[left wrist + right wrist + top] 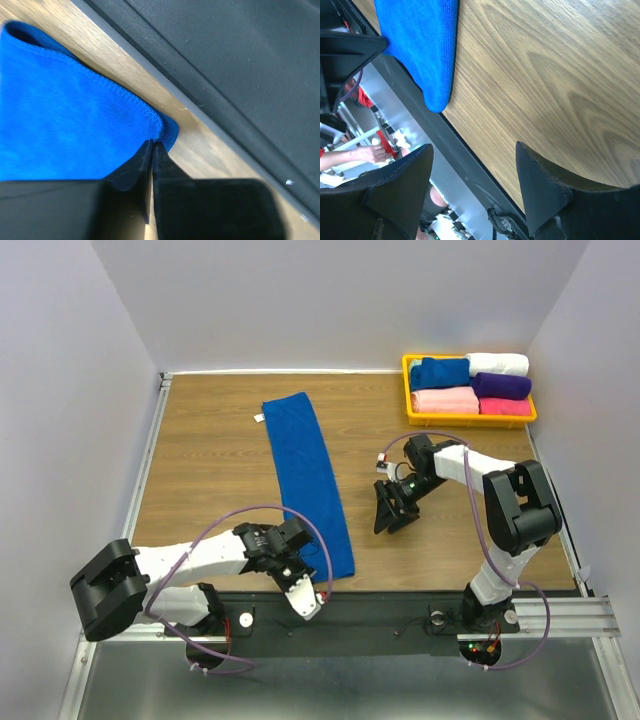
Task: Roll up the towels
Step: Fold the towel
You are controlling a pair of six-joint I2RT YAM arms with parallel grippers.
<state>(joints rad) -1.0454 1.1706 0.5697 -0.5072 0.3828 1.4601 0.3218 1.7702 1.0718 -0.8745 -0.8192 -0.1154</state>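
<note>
Our left claw (151,145) pinches the near corner of one blue towel (305,475), which lies long and flat on the bench (200,460). Our right claw (474,150) hangs spread beside it. A second blue towel (440,372) sits in the yellow tray (408,390) with four other towels (497,363).

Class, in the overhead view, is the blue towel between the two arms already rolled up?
No, the blue towel lies flat as a long unrolled strip on the table.
</note>
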